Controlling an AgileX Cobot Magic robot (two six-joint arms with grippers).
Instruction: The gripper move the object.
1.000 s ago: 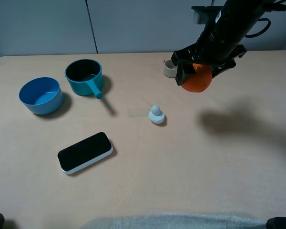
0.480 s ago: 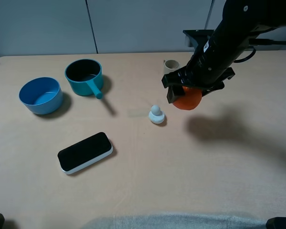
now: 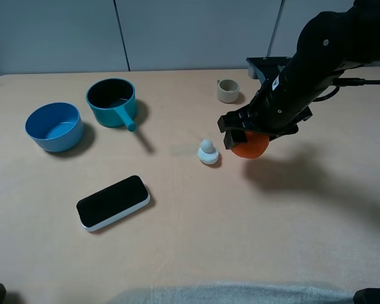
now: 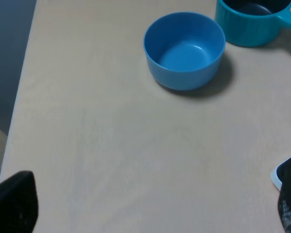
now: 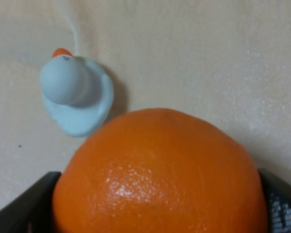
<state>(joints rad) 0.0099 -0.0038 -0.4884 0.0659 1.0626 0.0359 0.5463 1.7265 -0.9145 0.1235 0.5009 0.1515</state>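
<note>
Tabletop (image 3: pixel 177 253) stays as it was, and the only motion belongs to the right arm (image 3: pixel 329 57), which within the last second has swung down and toward the middle of the table. A second ago it was holding its load high up, near the small beige cup (image 3: pixel 227 90). Now the right gripper (image 3: pixel 250 139) hangs low, its shadow drawn in close beneath it, with the cup left well behind. The black phone (image 3: pixel 113 202), the blue bowl (image 3: pixel 53 126) and the teal pot (image 3: pixel 111 101) have not shifted. The left gripper (image 4: pixel 150 218) idles over the near left corner with its dark fingers (image 4: pixel 14 204) spread wide and nothing between them, looking toward the bowl. The right claw is pinching the mandarin (image 3: pixel 250 149) from both sides, and the wrist view shows the fruit (image 5: pixel 160 179) filling the gap between the jaws. It does not touch the table yet; a gap of a few centimetres remains. The mandarin now hangs just beside the pale duck (image 3: pixel 208 152), apart from it but close, as the wrist view of the duck (image 5: pixel 75 94) confirms. I judge the carry to be almost over, with set-down and release the remaining part. The main hazard is that opening jaws, or a fruit that rolls, could nudge the duck
</note>
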